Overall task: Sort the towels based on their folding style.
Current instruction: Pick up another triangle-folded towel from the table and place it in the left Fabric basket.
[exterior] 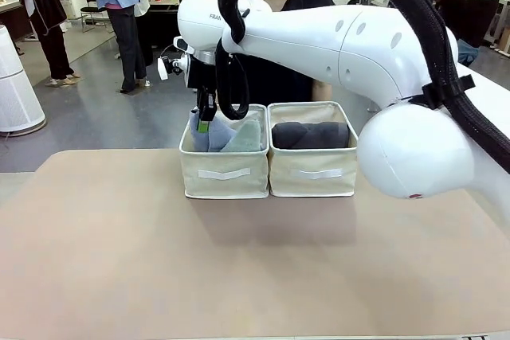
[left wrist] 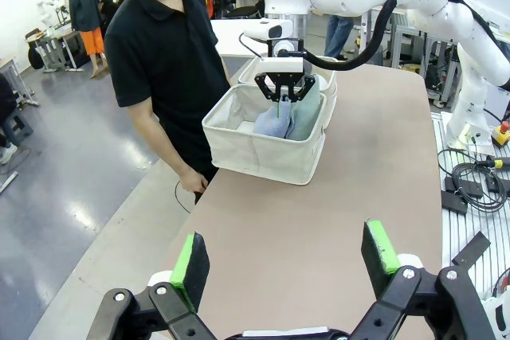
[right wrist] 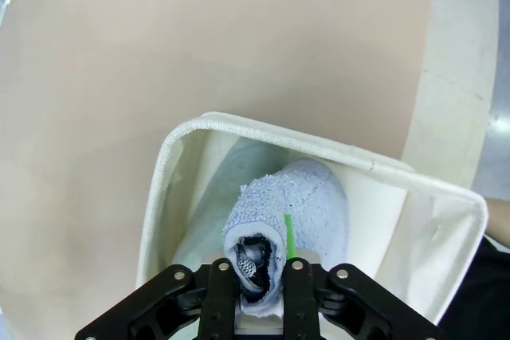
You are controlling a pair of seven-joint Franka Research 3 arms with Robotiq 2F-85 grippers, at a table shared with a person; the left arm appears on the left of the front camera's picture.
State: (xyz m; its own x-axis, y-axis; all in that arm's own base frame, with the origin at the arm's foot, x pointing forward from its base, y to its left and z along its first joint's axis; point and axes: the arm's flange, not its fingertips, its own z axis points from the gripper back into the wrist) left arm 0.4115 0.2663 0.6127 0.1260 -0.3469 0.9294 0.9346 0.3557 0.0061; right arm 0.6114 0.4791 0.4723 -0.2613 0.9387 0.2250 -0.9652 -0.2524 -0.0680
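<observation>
Blue towel (right wrist: pixel 307 205) pinched by right gripper (right wrist: pixel 263 272) inside left bin (exterior: pixel 224 171), beside teal towel (exterior: pixel 249 136); left gripper (left wrist: pixel 285 256) spread wide.

This is a robotics lab set in a large open hall. The floor (exterior: pixel 103 121) is smooth grey and glossy, like an industrial or exhibition space. A white robot arm (exterior: pixel 335 45) wrapped with a black corrugated cable conduit (exterior: pixel 414 13) reaches over a beige table (exterior: pixel 239 268). In the left wrist view, the same white robot arm (left wrist: pixel 470 45) stands on a metal frame at this table, with loose black cables (left wrist: pixel 470 177) and a red emergency-stop button (left wrist: pixel 502 131) beside it. Further back, people (exterior: pixel 119 13) stand among desks (left wrist: pixel 48 45) and chairs (exterior: pixel 94 1), and a white cylindrical appliance (exterior: pixel 16 89) stands on the floor.
</observation>
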